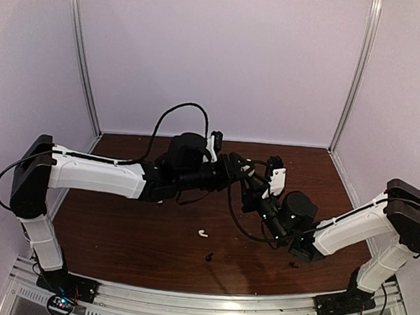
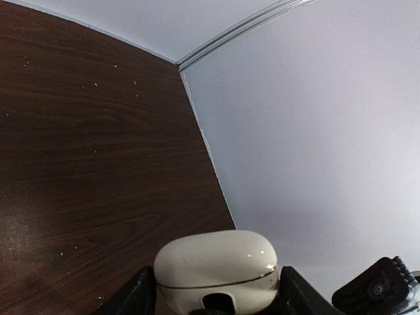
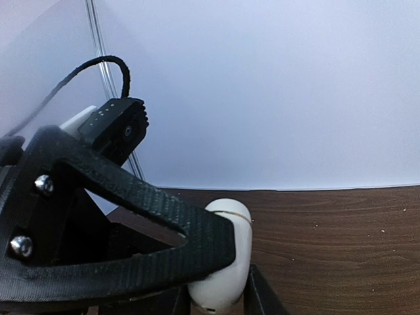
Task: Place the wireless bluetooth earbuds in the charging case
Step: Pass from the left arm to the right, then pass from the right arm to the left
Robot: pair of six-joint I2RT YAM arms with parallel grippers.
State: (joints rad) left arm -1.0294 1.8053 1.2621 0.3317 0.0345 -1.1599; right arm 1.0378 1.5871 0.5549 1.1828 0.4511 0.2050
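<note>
Top view: arms (image 1: pixel 122 176) meet mid-frame over the woodgrain tabletop (image 1: pixel 118 227); a glossy white earbud (image 1: pixel 202 233) and a black earbud (image 1: pixel 209 257) lie loose below, room all round. Left wrist: left tool (image 2: pixel 216 294) releases the smooth, rounded charging case (image 2: pixel 216 262), bottom centre. Right wrist: right tool (image 3: pixel 220 300) pinches it, narrow.

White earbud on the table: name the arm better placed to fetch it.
Left, probably. The left end effector is releasing the white case; the right end effector pinches the case's end, so the left could leave for the white earbud.
</note>
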